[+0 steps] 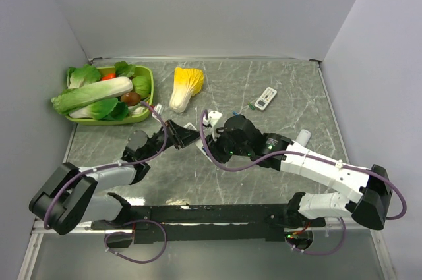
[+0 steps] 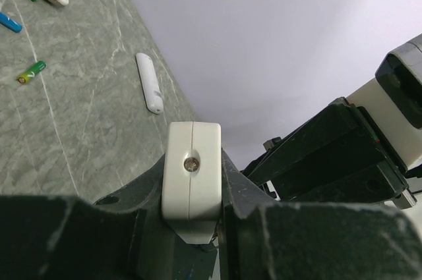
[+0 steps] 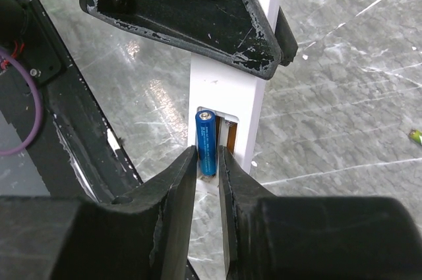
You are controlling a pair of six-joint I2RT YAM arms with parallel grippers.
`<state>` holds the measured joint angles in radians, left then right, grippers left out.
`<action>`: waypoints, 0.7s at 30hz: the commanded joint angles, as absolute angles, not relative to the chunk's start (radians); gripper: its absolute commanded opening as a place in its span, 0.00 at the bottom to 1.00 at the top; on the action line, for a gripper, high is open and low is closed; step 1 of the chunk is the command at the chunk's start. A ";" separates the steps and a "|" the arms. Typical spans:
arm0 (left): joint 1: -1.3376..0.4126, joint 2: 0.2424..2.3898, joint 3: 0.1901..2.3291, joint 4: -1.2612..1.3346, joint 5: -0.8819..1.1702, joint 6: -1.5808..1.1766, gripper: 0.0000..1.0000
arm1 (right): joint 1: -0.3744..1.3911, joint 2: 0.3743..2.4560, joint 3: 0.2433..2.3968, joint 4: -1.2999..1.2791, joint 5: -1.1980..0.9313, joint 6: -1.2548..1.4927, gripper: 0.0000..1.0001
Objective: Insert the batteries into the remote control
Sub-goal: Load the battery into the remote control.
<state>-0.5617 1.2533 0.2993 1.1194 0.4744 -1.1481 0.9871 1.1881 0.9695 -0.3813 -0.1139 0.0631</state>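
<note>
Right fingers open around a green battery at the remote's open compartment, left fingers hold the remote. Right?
No: the battery between the right fingers is blue, not green, as the right wrist view shows. It is at the open compartment of the remote, which the left fingers hold.

**Left arm** [image 1: 99,184]: base at the near left, elbow folded, forearm reaching forward and right toward the middle.

**Left tool** [image 2: 191,191]: dark fingers clamped on either side of the white remote control [image 2: 191,174], which the left wrist view shows end-on.

**Right arm** [image 1: 323,168]: base at the near right, white links stretched leftward, dark wrist at the middle.

**Right tool** [image 3: 208,161]: scuffed black fingers drawn nearly together, opening around a blue battery [image 3: 206,148] between the tips.

In the top view, the two tools sit just beside each other, tips facing.
</note>
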 commanded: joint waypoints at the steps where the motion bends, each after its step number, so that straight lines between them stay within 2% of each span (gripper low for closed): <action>1: -0.574 1.244 0.370 1.304 0.494 -1.227 0.02 | 0.977 1.206 0.996 -0.446 -0.094 0.041 0.28; 5: -0.574 1.241 0.370 1.289 0.486 -1.226 0.02 | 0.973 1.195 0.991 -0.453 -0.081 0.048 0.29; 12: -0.574 1.247 0.365 1.299 0.485 -1.230 0.02 | 0.950 1.163 0.989 -0.459 -0.075 0.052 0.36; 21: -0.574 1.247 0.365 1.292 0.482 -1.224 0.02 | 0.945 1.124 1.009 -0.492 -0.049 0.044 0.42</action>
<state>-0.5625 1.2617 0.3119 1.1450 0.4458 -1.1702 0.9661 1.1549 0.9707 -0.4145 -0.1177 0.0624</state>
